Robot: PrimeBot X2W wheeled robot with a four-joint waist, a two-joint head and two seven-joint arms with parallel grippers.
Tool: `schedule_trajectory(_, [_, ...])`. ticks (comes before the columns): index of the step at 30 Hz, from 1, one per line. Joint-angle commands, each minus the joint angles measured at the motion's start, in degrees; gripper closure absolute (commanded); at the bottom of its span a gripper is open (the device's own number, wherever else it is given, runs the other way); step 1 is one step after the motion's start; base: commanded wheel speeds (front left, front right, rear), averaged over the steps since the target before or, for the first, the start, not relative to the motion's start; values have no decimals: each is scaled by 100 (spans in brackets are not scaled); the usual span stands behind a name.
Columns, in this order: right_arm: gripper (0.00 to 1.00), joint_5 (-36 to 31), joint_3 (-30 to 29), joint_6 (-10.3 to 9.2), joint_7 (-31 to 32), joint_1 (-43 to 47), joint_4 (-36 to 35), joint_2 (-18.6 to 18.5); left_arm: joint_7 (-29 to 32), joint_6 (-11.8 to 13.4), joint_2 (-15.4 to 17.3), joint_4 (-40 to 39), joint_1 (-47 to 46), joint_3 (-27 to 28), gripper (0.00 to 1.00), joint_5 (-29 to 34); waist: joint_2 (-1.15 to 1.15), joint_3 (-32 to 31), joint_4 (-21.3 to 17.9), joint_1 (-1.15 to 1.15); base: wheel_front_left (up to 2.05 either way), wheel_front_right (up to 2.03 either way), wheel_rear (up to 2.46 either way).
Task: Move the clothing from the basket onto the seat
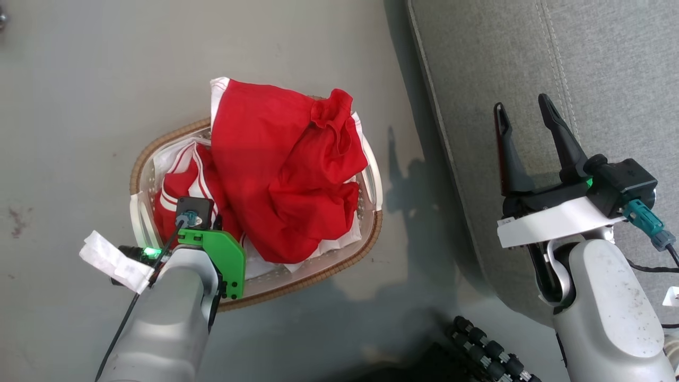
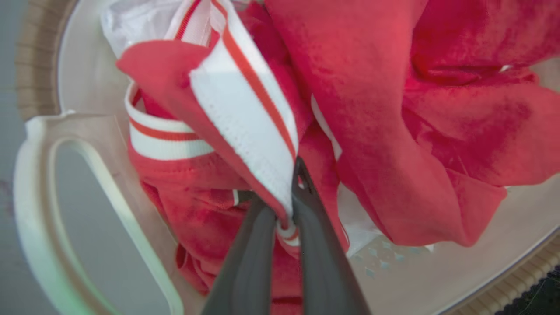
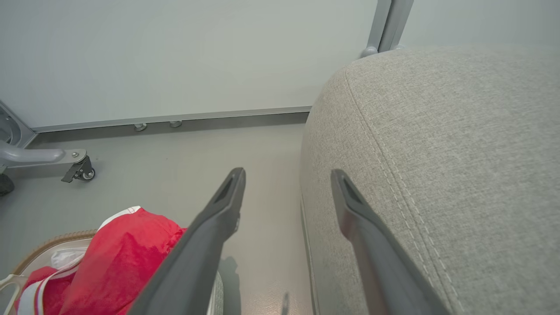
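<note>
Left gripper [image 2: 282, 197] is clamped on the striped trim [image 2: 245, 100] of the trimmed garment [image 2: 197, 183], its two dark fingers pressed together on the band down inside the basket [image 1: 159, 151]. The basket sits on the grey floor [image 1: 79, 79] just beside the seat [image 1: 583, 63]. Both pieces of clothing lie in it, the plain red garment [image 1: 276, 159] heaped over the trimmed one and spilling past the far rim. Right gripper [image 1: 522, 106] hangs over the seat's edge, fingers spread wide with nothing between them.

The hold looks thin, a narrow band of trim caught near the fingertips, so a quick lift could let it slip free. The plain red garment rests partly on the pinched one and may be dragged up with it, then drop onto the floor short of the seat. The white liner [image 2: 122, 26] bunches close to the fingers and could come along, and the light basket might tip if the fabric snags its handle [image 2: 35, 197].

A strip of bare floor separates basket and seat, and the seat's rounded side rises above the rim, so any load must clear it. A wheeled frame leg [image 3: 83, 173] stands well apart by the wall.
</note>
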Motion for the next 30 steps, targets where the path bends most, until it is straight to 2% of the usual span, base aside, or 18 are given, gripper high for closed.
schedule_trajectory(1, [0, -26, -16, -5, -28, 41, 35, -18, -75, -64, 36, -40, 62, -33, 100, -73, 0, -143, 59, 0, 0, 0, 0])
schedule_trajectory(9, [0, -229, -137, -5, -28, 227, 136, -19, -339, -257, 34, -433, 333, -488, 100, -187, 0, -840, 306, 0, 0, 0, 0])
schedule_trajectory(18, [0, -555, -305, -5, -28, 705, 285, -21, -594, -331, 28, -973, 487, -950, 100, -275, 0, -1957, 715, 0, 0, 0, 0])
schedule_trajectory(30, [0, -854, -421, -5, -28, 1431, 465, -21, -676, -439, 70, -1645, 78, -1344, 100, -133, 0, -3251, 1028, 0, 0, 0, 0])
